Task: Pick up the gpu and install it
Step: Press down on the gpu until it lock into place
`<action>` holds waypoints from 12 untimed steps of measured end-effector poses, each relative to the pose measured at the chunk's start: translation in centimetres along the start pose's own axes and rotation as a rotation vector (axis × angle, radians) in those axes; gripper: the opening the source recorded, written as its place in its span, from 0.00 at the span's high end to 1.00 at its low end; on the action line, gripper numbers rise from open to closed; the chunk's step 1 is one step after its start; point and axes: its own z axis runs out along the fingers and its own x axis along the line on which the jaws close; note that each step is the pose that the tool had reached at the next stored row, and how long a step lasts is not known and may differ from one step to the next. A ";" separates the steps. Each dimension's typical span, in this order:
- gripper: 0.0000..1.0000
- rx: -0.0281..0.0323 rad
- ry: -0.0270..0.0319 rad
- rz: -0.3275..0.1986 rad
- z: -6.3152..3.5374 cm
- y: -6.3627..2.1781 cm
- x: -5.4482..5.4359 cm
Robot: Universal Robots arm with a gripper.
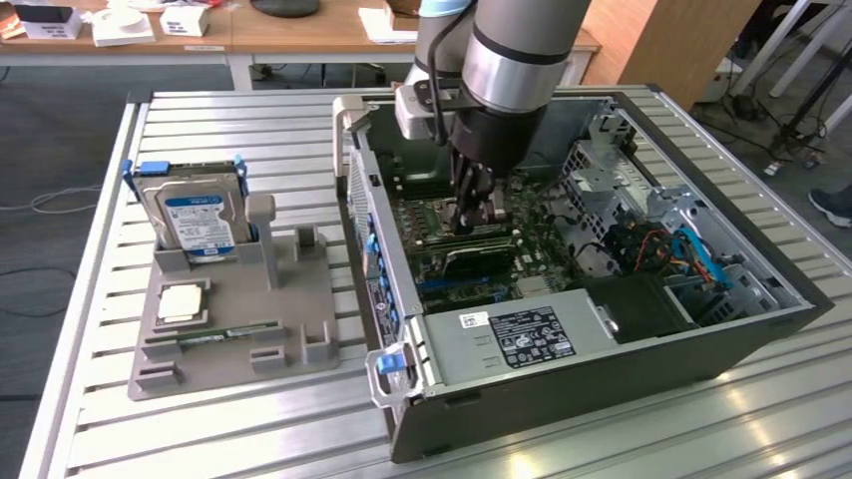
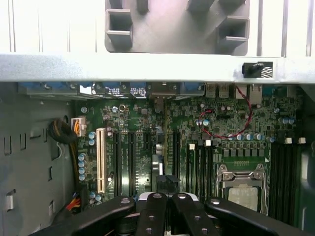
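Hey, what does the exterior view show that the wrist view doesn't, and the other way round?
Only the exterior view takes in the whole open computer case on the slatted table, its power supply, and the grey holder beside it carrying a hard drive, a chip and a RAM stick. Only the wrist view gives the expansion slots, the white slot, the red wire and the metal CPU socket frame close up. Both share the motherboard and the shut hand above it.

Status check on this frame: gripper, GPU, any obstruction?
Gripper shut, down inside the open PC case over the motherboard. GPU on edge under the fingers; grip unclear. No obstruction seen.
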 end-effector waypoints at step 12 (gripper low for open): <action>0.89 0.0005 0.0005 0.000 1.61 0.00 0.1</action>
